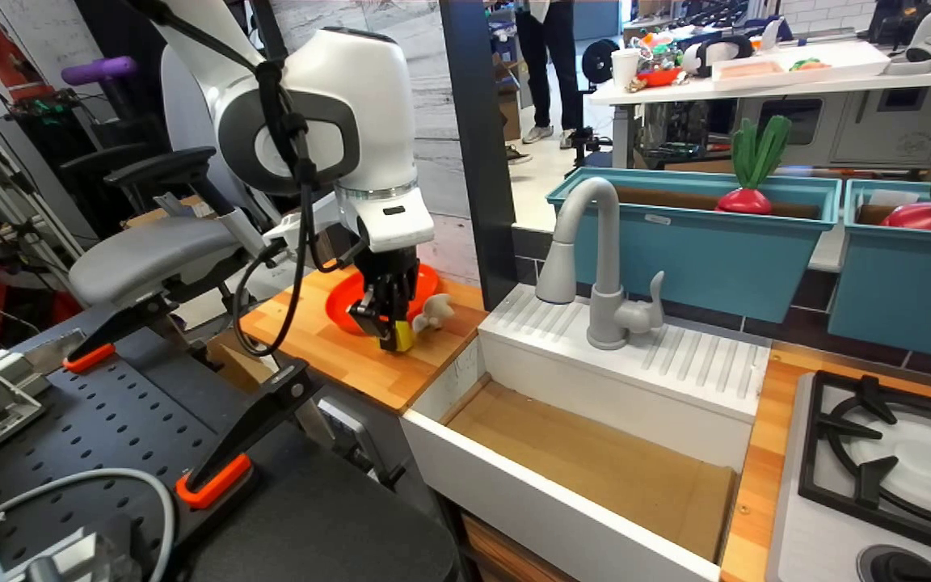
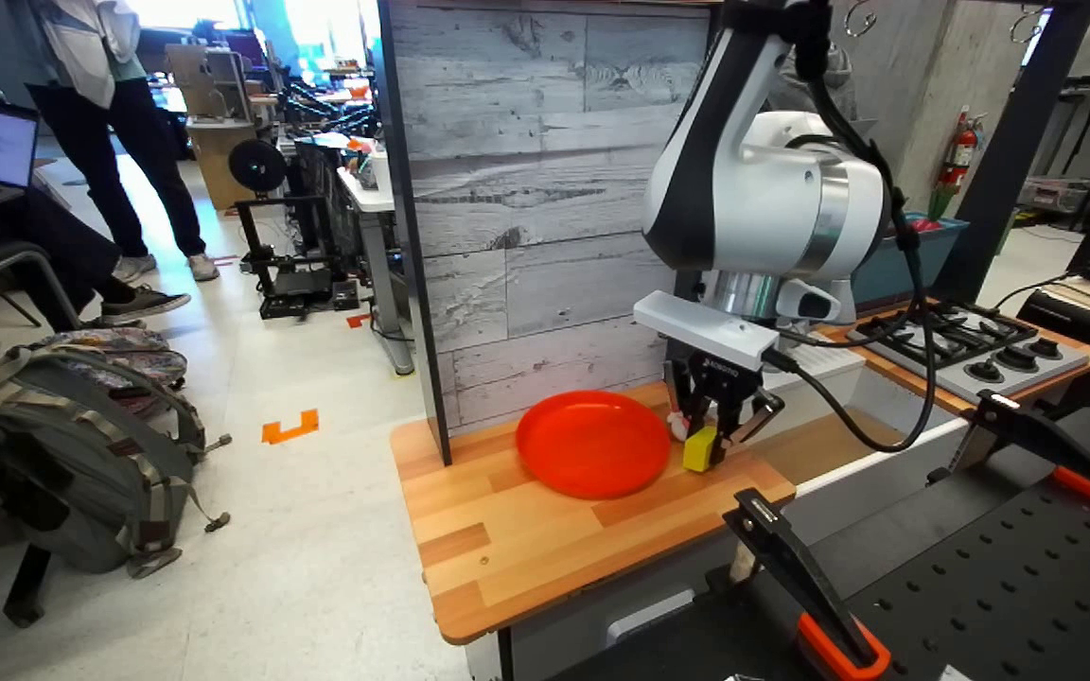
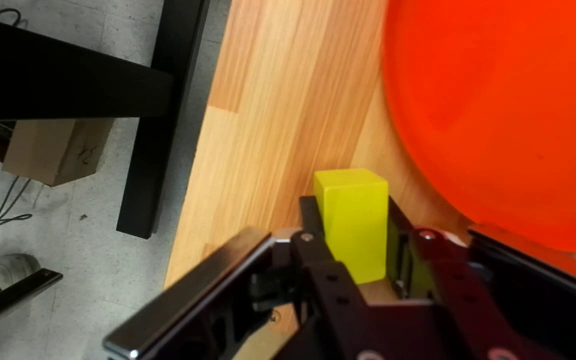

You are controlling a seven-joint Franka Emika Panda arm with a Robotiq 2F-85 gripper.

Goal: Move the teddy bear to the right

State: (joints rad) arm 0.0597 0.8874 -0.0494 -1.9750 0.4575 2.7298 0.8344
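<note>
One hand (image 3: pixel 352 227), clasping a yellow block (image 2: pixel 698 449); one teddy bear (image 1: pixel 435 310), ungripped, rests on the bench (image 2: pixel 517 553) near the red bowl (image 2: pixel 592 445); step, apparently block-grasping; next move likely calls for lifting clear.

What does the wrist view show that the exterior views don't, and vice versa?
Only the wrist view clearly shows both fingertips of the claw flanking the yellow block, plus a black frame beyond the wooden counter.
Only the exterior views show the white arm, the sink and the stove.
All share the claw, yellow block, wooden counter and red bowl.
</note>
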